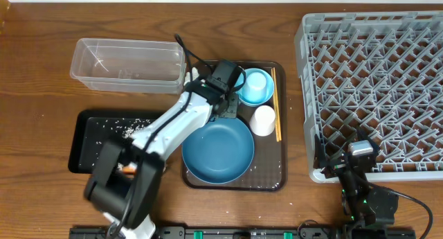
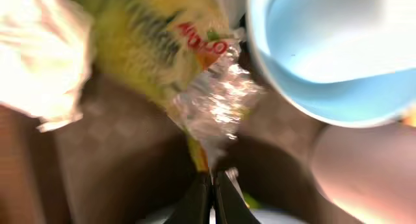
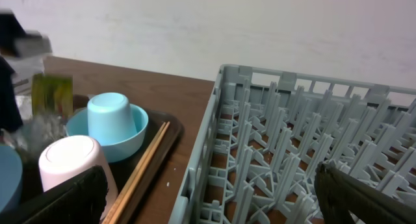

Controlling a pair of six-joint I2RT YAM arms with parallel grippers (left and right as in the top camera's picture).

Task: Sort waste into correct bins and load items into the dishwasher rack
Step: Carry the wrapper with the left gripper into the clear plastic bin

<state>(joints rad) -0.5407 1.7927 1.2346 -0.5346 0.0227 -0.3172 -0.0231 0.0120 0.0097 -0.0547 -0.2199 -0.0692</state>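
Pinching the tail of the foil wrapper point(image 2: 195, 62), your left gripper point(image 2: 211, 185) has its jaws pressed together at the far end of the brown tray point(image 1: 277, 176). The wrapper is just beside the light blue bowl point(image 2: 325, 55) and next to the crumpled tissue point(image 2: 39, 55). Your right gripper point(image 3: 208, 185) hangs wide open and empty at the dishwasher rack's point(image 3: 273, 139) near edge.

We record the serving tray point(image 1: 268, 163) mid-table, the rack point(image 1: 374, 93) to its right, and the tub point(image 1: 128, 64) behind the shallow tray point(image 1: 86, 156) to its left. On the serving tray:
- plate point(image 1: 218, 150) in front
- bowl point(image 1: 246, 99) behind, cup point(image 1: 257, 83) inverted in it
- small cup point(image 1: 263, 120) between
- chopsticks point(image 1: 275, 104) along the right edge
- wrapper point(image 2: 195, 55) just left of the bowl

Rice point(image 1: 118, 126) in shallow tray.
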